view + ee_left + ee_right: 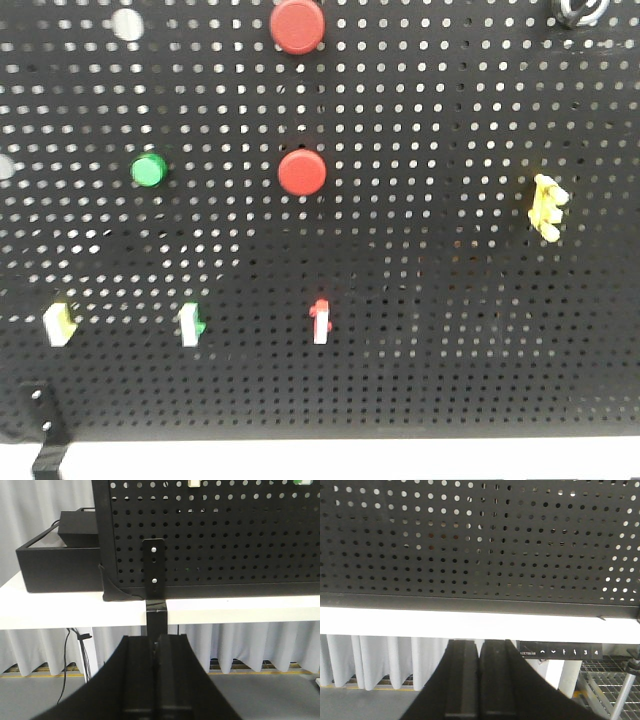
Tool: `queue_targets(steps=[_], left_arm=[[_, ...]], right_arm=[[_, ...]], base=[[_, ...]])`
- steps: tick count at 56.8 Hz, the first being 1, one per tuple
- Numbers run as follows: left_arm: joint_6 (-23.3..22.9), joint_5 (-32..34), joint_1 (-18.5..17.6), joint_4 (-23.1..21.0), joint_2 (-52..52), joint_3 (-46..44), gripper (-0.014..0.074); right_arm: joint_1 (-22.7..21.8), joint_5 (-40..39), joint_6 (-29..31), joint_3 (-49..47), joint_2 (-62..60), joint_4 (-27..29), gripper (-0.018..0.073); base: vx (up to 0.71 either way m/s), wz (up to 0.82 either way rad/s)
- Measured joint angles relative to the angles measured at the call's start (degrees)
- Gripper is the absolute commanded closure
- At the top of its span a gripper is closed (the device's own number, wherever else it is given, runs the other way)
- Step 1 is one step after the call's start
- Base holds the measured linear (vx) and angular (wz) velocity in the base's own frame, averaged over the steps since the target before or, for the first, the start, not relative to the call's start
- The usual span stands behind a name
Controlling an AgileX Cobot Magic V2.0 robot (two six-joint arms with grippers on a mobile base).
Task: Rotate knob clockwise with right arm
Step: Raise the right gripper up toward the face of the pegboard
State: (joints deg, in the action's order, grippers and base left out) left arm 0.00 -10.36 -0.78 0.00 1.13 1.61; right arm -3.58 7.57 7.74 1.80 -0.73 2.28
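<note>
Setting: a black perforated board (430, 330) stands upright on a white table (65, 612), with pale curtains (250, 650) hanging below and behind.
Right claw: the right gripper (480, 647) is black, its two fingers pressed together with only a thin seam between them and nothing in the pinch. It sits low, under the level of the table edge.
Ahead of the right claw: the white table edge crosses just above the fingertips, and the board's lower rows of holes fill everything higher.
Beside the right claw: a desk control panel (559, 651) hangs under the table edge just up and to the right, and a metal grating (607, 680) lies farther right.
Knob: the knob (580, 10) is a silver ring at the board's top right corner, cut by the frame edge. It shows in the front view only, untouched, and its spacing from the right claw cannot be told.
Left claw: the left gripper (156, 647) is likewise closed on nothing. A black bracket (154, 570) with two screws stands straight above and beyond its fingertips.
Left of the left claw: a black box (55, 565) rests on the table, up and to the left, near the board's corner.
Higher up the board than both claws:
- The upper red button (297, 25) sits over the lower red button (302, 172).
- A green button (148, 170) is level with the lower red one.
- The yellow clip switch (547, 205) is below the knob.
- A row of three runs along the bottom: yellow rocker (60, 322), green rocker (191, 323) and red rocker (321, 321).
</note>
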Motion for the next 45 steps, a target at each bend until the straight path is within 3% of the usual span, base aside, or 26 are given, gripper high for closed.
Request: queue_targets(steps=[45], left_arm=[[0.0,0.0,0.0,0.0,0.0,0.0,0.0603]], right_arm=[[0.0,-0.1,0.6,0.0,0.0,0.0,0.0568]], base=[[0.01,0.00]])
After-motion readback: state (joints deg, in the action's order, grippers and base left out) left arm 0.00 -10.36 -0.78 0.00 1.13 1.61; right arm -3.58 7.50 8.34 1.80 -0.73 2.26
